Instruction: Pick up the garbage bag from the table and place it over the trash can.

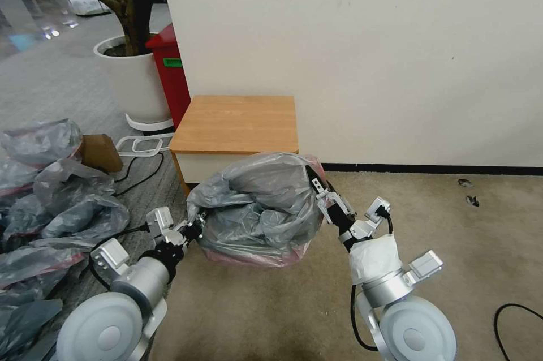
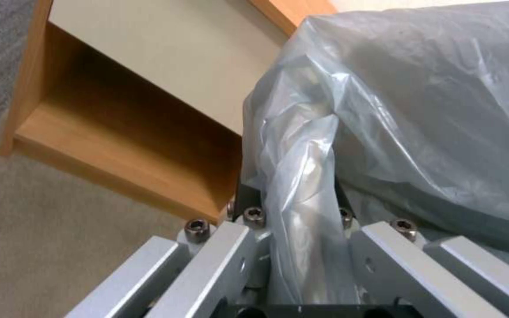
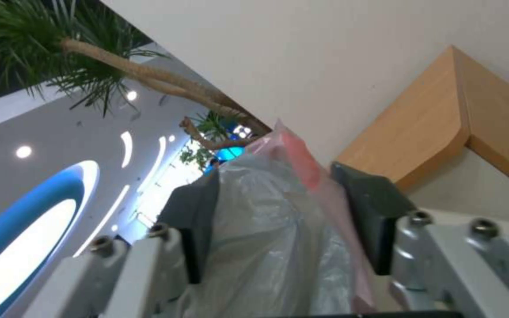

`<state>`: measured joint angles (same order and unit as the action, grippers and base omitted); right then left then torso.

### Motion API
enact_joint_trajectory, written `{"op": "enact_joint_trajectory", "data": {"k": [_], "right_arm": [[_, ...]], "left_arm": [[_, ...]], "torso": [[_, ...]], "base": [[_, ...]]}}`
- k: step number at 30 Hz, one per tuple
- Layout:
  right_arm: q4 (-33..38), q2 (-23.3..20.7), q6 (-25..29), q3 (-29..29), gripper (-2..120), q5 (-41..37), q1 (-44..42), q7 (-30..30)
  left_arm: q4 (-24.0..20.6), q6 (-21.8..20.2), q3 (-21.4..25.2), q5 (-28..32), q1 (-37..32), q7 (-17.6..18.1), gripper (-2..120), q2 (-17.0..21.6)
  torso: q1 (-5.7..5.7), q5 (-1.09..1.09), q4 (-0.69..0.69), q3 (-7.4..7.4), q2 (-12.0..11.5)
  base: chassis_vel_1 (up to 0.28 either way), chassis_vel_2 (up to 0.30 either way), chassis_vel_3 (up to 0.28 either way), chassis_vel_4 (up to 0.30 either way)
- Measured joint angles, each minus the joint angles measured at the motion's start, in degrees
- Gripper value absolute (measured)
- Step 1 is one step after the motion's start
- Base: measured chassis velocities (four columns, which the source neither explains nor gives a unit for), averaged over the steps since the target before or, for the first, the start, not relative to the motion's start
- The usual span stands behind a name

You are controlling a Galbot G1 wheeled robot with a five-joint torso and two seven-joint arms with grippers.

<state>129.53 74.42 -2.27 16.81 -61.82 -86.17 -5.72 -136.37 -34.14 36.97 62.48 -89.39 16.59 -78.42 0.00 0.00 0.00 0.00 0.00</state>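
Left gripper was clamped on the garbage bag, right gripper was still closing on it | judged light, limp, slippery | best pinched at its pinkish rim | trash can presumably beneath.

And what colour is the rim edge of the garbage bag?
Pinkish-red; the rest of the garbage bag is translucent grey. The rim shows best in the right wrist view.

Carpeted showroom hall, potted tree
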Motion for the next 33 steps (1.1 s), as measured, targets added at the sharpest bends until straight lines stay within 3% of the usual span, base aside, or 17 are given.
{"op": "enact_joint_trajectory", "data": {"k": [2, 4, 6, 14, 33], "right_arm": [[-0.01, 0.11, 0.12, -0.14, 39, 0.11, 0.02, -0.08], [-0.01, 0.12, 0.12, -0.15, 39, 0.12, 0.03, -0.08], [-0.06, 0.28, 0.3, -0.25, 26, 0.21, 0.13, -0.1], [-0.18, 0.33, 0.57, -0.17, 0, 0.77, 0.41, -0.61], [-7.26, -0.69, 1.72, 2.57, 0, 1.73, 4.55, 1.85]], "left_arm": [[0.01, 0.02, -0.03, 0.0, 0.01, 0.01, 3, 0.0], [0.01, 0.02, -0.03, 0.0, 0.01, 0.01, 3, 0.0], [0.01, 0.04, -0.08, 0.0, 0.01, 0.02, 3, 0.0], [-0.06, 0.05, -0.38, -0.15, -0.47, 0.03, 3, -0.03], [-2.66, -0.24, -1.58, 1.05, -2.88, -2.35, 3, -2.27]], "torso": [[0.0, 0.0, 0.0, 0.0, 0.0], [0.0, 0.0, 0.0, 0.0, 0.0], [0.0, 0.0, 0.0, 0.0, 0.0], [0.0, 0.0, 0.0, 0.0, 0.0], [0.0, 0.01, 0.0, 0.0, 0.0]], "base": [[0.0, 0.0, 0.0, 0.0], [0.0, 0.0, 0.0, 0.0], [0.0, 0.0, 0.0, 0.0], [0.0, 0.0, 0.0, 0.0], [0.0, 0.0, 0.0, 0.0]]}}
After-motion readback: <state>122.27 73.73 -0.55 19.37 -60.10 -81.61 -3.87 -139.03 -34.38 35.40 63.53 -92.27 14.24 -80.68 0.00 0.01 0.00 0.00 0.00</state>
